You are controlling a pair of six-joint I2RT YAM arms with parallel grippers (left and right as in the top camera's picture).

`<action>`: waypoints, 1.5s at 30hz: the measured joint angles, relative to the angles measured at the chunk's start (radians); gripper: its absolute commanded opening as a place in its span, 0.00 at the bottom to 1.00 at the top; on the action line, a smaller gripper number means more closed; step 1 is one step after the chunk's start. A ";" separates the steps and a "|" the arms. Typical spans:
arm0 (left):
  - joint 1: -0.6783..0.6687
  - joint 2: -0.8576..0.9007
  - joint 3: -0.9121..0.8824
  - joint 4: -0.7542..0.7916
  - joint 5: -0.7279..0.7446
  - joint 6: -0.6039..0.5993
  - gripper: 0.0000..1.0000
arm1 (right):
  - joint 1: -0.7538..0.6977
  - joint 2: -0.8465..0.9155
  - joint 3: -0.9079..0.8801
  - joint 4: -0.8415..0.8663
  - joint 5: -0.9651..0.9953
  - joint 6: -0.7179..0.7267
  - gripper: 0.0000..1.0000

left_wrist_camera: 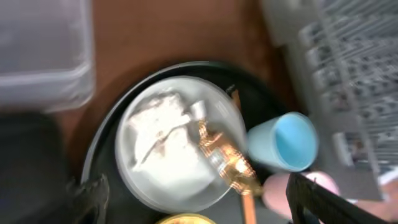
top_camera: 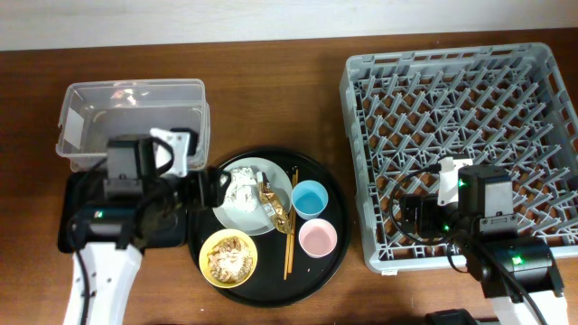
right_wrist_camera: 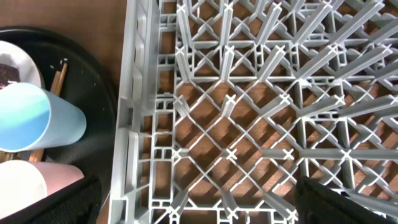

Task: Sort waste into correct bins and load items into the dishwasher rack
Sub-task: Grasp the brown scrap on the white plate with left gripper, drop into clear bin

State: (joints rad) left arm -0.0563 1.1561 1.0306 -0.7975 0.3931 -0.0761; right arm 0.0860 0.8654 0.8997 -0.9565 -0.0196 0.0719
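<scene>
**Bench seen from above and from both wrists.** At the right we see the grey dishwasher rack. At the far left stands the clear tub, and just in front of it lies the black rectangular tray, largely covered by the left arm. Between these and the rack lies the round black tray, which carries all the tableware.

At its back left we note the pale plate. It bears the crumpled tissue and, at its right edge, the gold wrapper. The yellow bowl, at the front left, holds brownish food scraps. The blue cup and the pink cup stand mouth-up at the right, just beside each other. The chopsticks lie front to back between the cups and the plate and bowl.

The left gripper hovers at the left edge of the round tray, facing the plate. Its fingers are spread wide and hold nothing. The right gripper hangs over the rack's lattice floor near the front left corner, just inside the wall. We find it likewise spread wide and empty.
</scene>
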 measured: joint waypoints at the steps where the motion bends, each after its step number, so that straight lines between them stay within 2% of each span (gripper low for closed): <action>1: -0.029 0.041 0.000 0.039 0.027 -0.022 0.90 | 0.000 0.000 0.000 -0.002 0.000 -0.001 0.99; 5: -0.163 0.252 0.002 0.119 0.055 -0.127 0.89 | 0.000 0.000 0.001 -0.002 0.000 -0.001 0.99; 6: -0.191 0.296 0.002 0.135 0.043 -0.159 0.82 | 0.000 0.000 0.001 -0.001 0.000 0.000 0.99; 9: -0.257 0.431 0.002 0.184 -0.019 -0.236 0.79 | 0.000 0.001 0.001 -0.001 0.000 -0.001 0.99; 12: -0.291 0.539 0.002 0.230 -0.058 -0.264 0.66 | 0.000 0.001 0.001 -0.001 0.000 -0.001 0.99; 13: -0.297 0.557 0.002 0.239 -0.064 -0.266 0.64 | 0.000 0.001 0.001 -0.002 0.000 -0.001 0.99; 15: -0.308 0.589 0.002 0.261 -0.100 -0.278 0.51 | 0.000 0.001 0.001 -0.002 0.000 0.000 0.99; 16: -0.312 0.605 0.002 0.266 -0.117 -0.286 0.48 | 0.000 0.001 0.001 -0.002 0.000 -0.001 0.99; 22: -0.317 0.612 0.002 0.316 -0.163 -0.291 0.46 | 0.000 0.001 0.001 -0.009 0.000 -0.001 0.99; 26: -0.323 0.651 0.003 0.317 -0.177 -0.311 0.05 | 0.000 0.001 0.001 -0.009 0.000 0.000 0.99; 27: -0.323 0.652 0.003 0.317 -0.177 -0.313 0.00 | 0.000 0.001 0.001 -0.009 0.000 0.000 0.99; 33: -0.312 0.633 0.035 0.276 -0.182 -0.318 0.00 | 0.000 0.001 0.001 -0.009 0.000 0.000 0.99; 37: -0.220 0.450 0.109 0.282 -0.221 -0.317 0.00 | 0.000 0.001 0.001 -0.009 0.000 -0.001 0.99; 40: -0.111 0.332 0.127 0.337 -0.358 -0.318 0.00 | 0.000 0.001 0.001 -0.009 0.000 -0.001 0.99; 45: 0.068 0.309 0.129 0.445 -0.605 -0.318 0.01 | 0.000 0.000 0.001 -0.009 0.000 -0.001 0.99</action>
State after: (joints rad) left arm 0.0113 1.4647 1.1595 -0.3523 -0.2119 -0.3939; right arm 0.0860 0.8658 0.9009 -0.9657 -0.0196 0.0711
